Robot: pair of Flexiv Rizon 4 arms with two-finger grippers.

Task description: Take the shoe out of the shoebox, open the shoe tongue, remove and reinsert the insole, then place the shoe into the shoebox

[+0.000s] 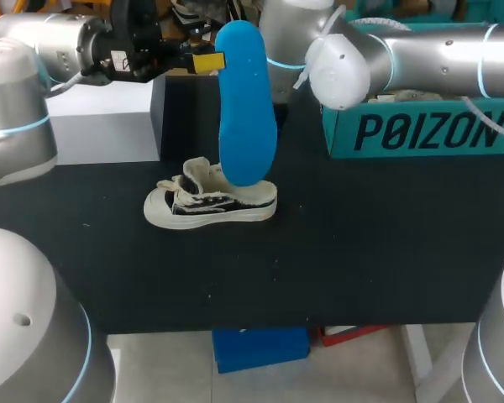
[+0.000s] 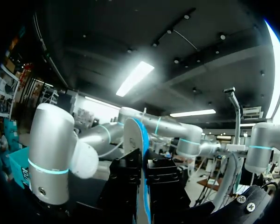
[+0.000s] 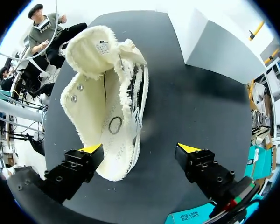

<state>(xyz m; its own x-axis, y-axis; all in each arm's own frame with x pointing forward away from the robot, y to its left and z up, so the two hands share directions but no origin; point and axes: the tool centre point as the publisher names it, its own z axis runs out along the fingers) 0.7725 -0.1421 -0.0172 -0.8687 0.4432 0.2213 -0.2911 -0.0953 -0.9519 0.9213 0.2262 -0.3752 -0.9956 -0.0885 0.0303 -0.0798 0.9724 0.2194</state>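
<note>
Left wrist view, nearest item: the left gripper (image 2: pixel 142 184) has its black fingers (image 2: pixel 126 179) clamped from both sides on the blue insole (image 2: pixel 140 140), which stands edge-on between them and extends ahead of them.

Head view: the same gripper sits at upper centre-left. The insole (image 1: pixel 245 109) hangs from it lengthwise, with its lower end overlapping the heel of the shoe (image 1: pixel 210 201) at frame centre.

Right wrist view: the right gripper (image 3: pixel 140 149) is spread wide and holds nothing. The shoe (image 3: pixel 107 112) lies on the black table (image 3: pixel 200 102), partly between the fingers, its heel close against one finger (image 3: pixel 79 165). The tongue is folded back and the pale interior is exposed. No blue shows inside, so the insole is judged fully clear of the shoe.

The teal shoebox (image 1: pixel 420 134) stands at upper right of the head view, well apart from the shoe.

Assessment of progress:
- Done: shoe taken out of the shoebox, tongue opened, insole withdrawn.
- Outstanding: reinserting the insole and returning the shoe to the shoebox.

The task is judged to be a little past halfway.
</note>
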